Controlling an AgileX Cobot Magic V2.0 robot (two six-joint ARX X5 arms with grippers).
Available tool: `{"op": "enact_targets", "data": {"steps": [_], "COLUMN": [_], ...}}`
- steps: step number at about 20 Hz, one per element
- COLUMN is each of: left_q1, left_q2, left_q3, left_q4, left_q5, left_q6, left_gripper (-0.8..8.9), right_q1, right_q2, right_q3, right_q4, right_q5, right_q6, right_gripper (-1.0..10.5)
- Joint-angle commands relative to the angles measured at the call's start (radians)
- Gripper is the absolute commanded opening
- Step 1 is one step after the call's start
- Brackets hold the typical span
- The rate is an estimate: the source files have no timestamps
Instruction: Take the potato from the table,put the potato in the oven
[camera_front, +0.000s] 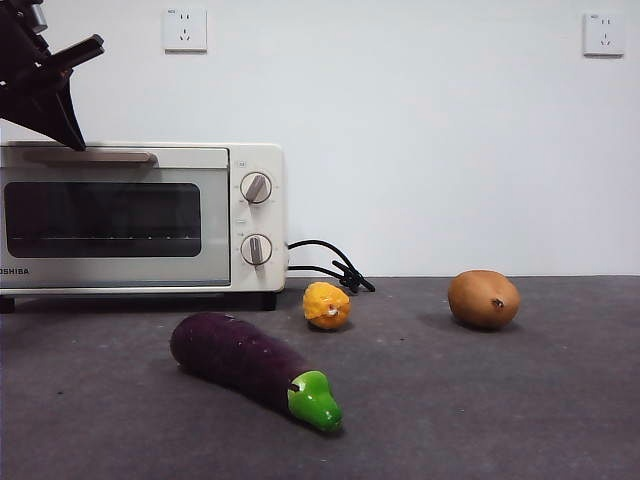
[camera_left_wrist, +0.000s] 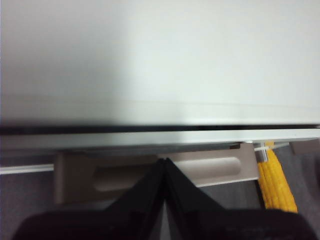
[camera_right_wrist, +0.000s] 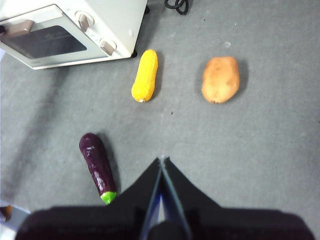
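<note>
While you look level across the table (camera_front: 560, 420) in the front view, the oven (camera_front: 140, 215) sits at about 9 o'clock, a cream-white box with a dark glass door shut, a bar handle (camera_front: 90, 156) along the door's top edge and two round knobs down its right side, its black cord (camera_front: 330, 265) coiled just beside it. Your left gripper (camera_front: 72, 140) shows as a dark wedge at 10 o'clock, its tip just above the handle. The potato (camera_front: 484, 299), smooth and brown-orange with a dark spot at one end, lies at about 3 o'clock, well apart from the oven, with bare speckled grey surface all around it. A bumpy yellow-orange corn cob (camera_front: 327, 305) rests near centre and a glossy purple eggplant (camera_front: 250, 366) with a green tip lies at 6 o'clock. From your left wrist, the left gripper (camera_left_wrist: 164, 161) has its jaws pressed together right at the beige handle (camera_left_wrist: 155, 172), the oven's flat cream top (camera_left_wrist: 160, 60) filling the view beyond and the corn cob (camera_left_wrist: 276, 181) showing past the handle's end. From your right wrist, the right gripper (camera_right_wrist: 162, 159) hangs high over the table (camera_right_wrist: 260, 150) with jaws closed on nothing; the potato (camera_right_wrist: 220, 79) lies clear at 1 o'clock, the corn cob (camera_right_wrist: 145, 75) between it and the oven (camera_right_wrist: 70, 30), the eggplant (camera_right_wrist: 97, 167) at 8 o'clock.
</note>
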Motion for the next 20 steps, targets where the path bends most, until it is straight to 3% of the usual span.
{"op": "enact_targets", "data": {"steps": [1,8,20], "left_q1": [0.001,-0.004,-0.09], "left_q2": [0.035,0.035,0.035], "left_q3": [-0.03,-0.031,-0.031], "left_q4": [-0.083,-0.15,-0.221], "left_q5": [-0.027,-0.042,-0.233], "left_q6": [0.044,0.078,0.123], "left_gripper": [-0.06,-0.06,-0.06], "right_q1": [0.001,0.001,0.001], "right_q2": [0.0,-0.003,-0.014], "right_q3": [0.005,0.005,0.005], "right_q4": [-0.008,-0.046,-0.143], "right_q5": [-0.003,-0.003,0.0], "right_q6": [-0.016,-0.045,-0.111], "right_gripper": [0.0,0.0,0.0]}}
